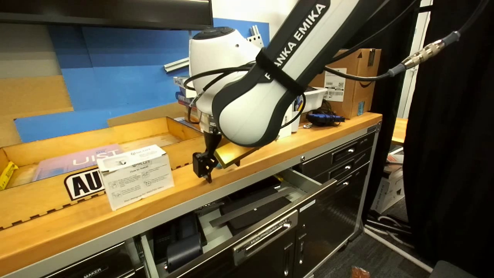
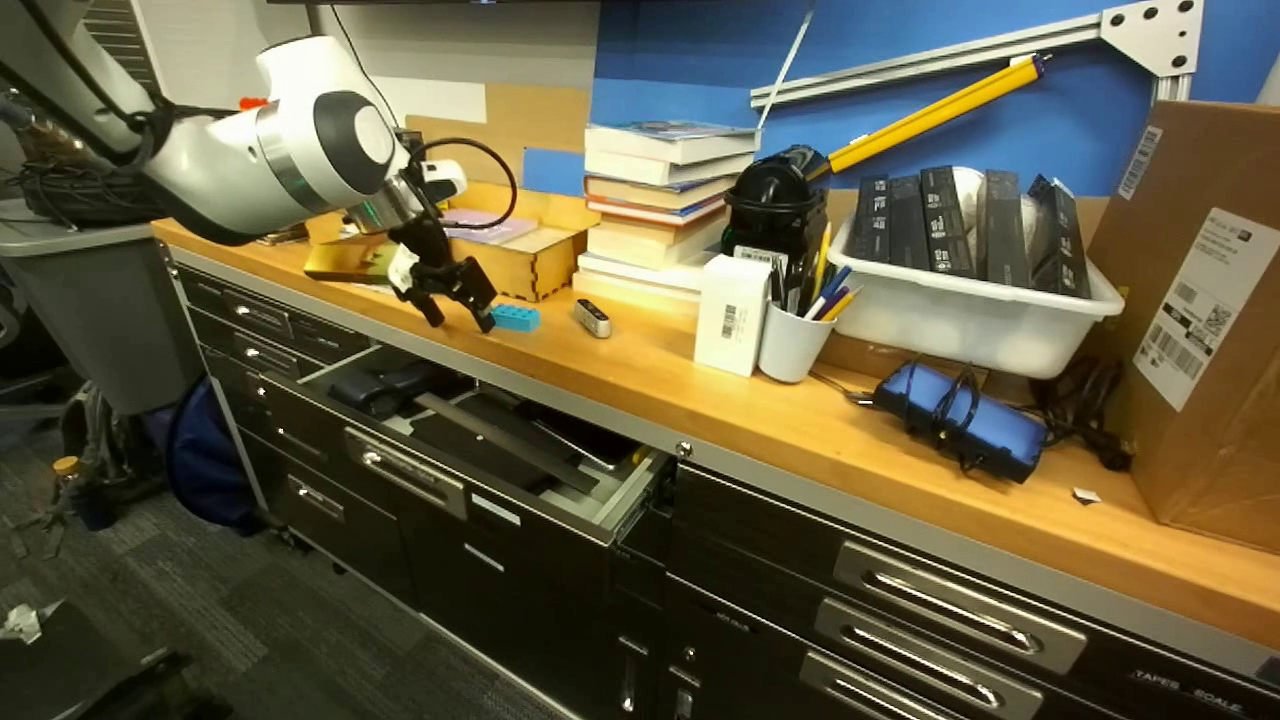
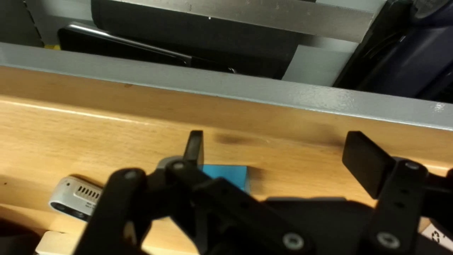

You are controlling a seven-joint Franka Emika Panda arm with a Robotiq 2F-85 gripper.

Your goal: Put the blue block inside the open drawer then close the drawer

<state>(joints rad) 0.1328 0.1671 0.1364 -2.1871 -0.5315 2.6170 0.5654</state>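
The blue block (image 2: 515,318) lies on the wooden worktop. It shows in the wrist view (image 3: 226,173), partly hidden behind a finger, and it (image 1: 219,166) shows plainly in the second exterior view. My gripper (image 2: 461,318) is open and empty, low over the worktop near its front edge, with the block beside one finger. In the wrist view the fingers (image 3: 276,152) stand wide apart and the block is by the left one, mostly behind it. The drawer (image 2: 545,512) is pulled open below the worktop edge. Its silver bar handle (image 1: 266,237) is on the front.
The drawer holds a metal strip (image 2: 505,440) and dark items. A small silver device (image 2: 592,318) lies near the block. A white printed box (image 1: 135,175), a yellow item (image 1: 235,154), a wooden tray (image 1: 185,152), stacked books (image 2: 650,220) and a pen cup (image 2: 790,345) stand around.
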